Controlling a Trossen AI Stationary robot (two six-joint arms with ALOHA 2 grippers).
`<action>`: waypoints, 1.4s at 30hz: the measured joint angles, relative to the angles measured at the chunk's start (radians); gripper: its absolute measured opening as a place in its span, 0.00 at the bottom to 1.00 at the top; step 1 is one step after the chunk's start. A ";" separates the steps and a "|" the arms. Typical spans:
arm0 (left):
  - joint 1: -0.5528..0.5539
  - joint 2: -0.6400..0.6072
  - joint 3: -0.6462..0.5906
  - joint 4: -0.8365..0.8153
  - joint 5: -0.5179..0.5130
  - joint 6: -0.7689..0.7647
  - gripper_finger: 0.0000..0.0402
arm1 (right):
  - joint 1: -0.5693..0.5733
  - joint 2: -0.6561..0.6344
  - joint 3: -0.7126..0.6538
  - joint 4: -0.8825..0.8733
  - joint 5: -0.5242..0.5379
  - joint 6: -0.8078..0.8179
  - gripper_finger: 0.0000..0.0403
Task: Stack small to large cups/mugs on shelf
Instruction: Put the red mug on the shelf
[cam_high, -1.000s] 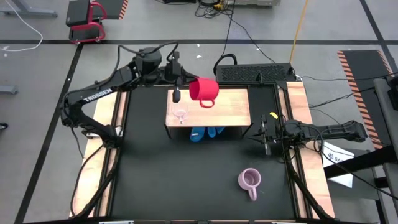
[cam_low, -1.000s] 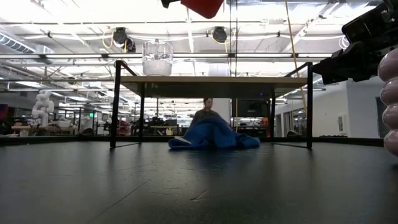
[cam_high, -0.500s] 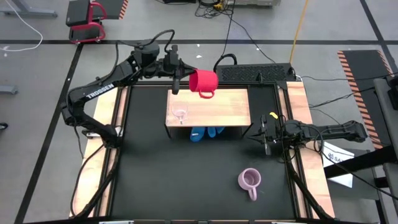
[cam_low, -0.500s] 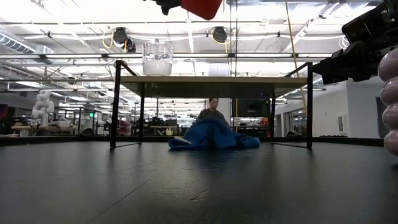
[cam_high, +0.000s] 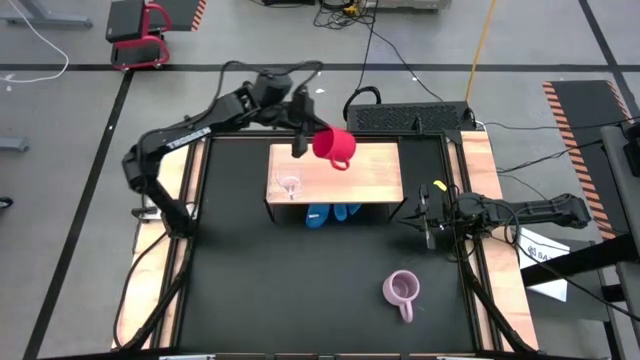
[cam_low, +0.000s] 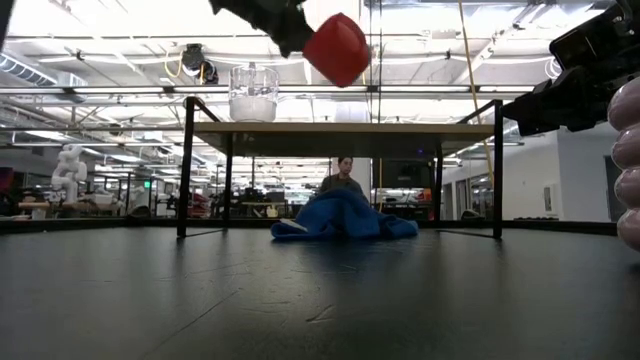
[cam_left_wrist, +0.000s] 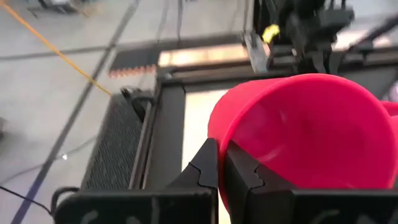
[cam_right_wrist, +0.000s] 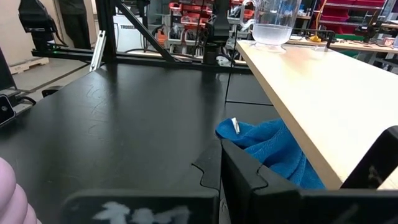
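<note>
Grey floor (cam_high: 60, 200), red stool (cam_high: 140, 30), bright ceiling lights (cam_low: 120, 20).

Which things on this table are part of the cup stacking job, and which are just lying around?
Part of the job: clear glass cup on the shelf; red mug held above it by the left gripper; lilac mug on the tabletop.

Lying about: blue cloth under the shelf.

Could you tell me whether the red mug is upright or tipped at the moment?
Tipped: the red mug hangs tilted in the left gripper above the shelf.
</note>
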 joint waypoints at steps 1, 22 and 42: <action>-0.005 0.028 0.048 -0.049 0.000 0.019 0.01 | 0.000 0.000 0.000 0.001 0.000 0.000 0.00; -0.095 0.281 0.503 -0.604 -0.099 0.268 0.01 | 0.000 0.008 0.000 0.001 0.000 0.000 0.00; -0.130 0.293 0.502 -0.683 -0.101 0.282 0.01 | 0.000 0.008 0.000 0.023 0.000 0.000 0.00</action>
